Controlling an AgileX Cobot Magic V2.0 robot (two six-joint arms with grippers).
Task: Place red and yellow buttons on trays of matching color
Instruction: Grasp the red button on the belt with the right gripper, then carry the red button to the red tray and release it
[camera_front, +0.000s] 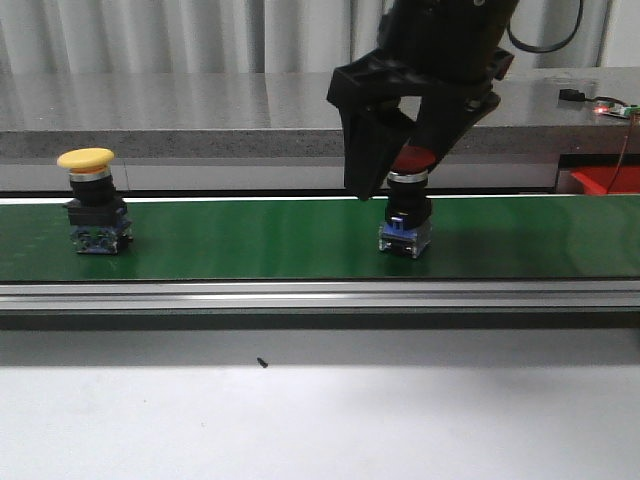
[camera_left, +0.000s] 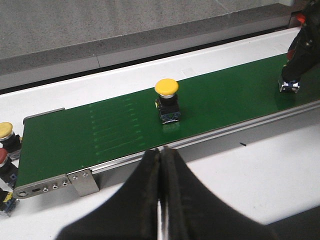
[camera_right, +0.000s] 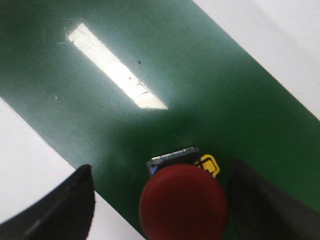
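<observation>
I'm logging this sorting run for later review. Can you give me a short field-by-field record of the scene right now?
surface: green conveyor belt
red button: upright on belt, between the open fingers of the right gripper, not yet clamped
yellow button: upright on belt, toward the robot's left, untouched
left gripper: shut, empty, off the belt
spare buttons: beside the belt's end, left wrist view
red tray: partly visible at far right
yellow tray: not in view

red button cap half hidden by right claw; red tray edge-cropped
</observation>
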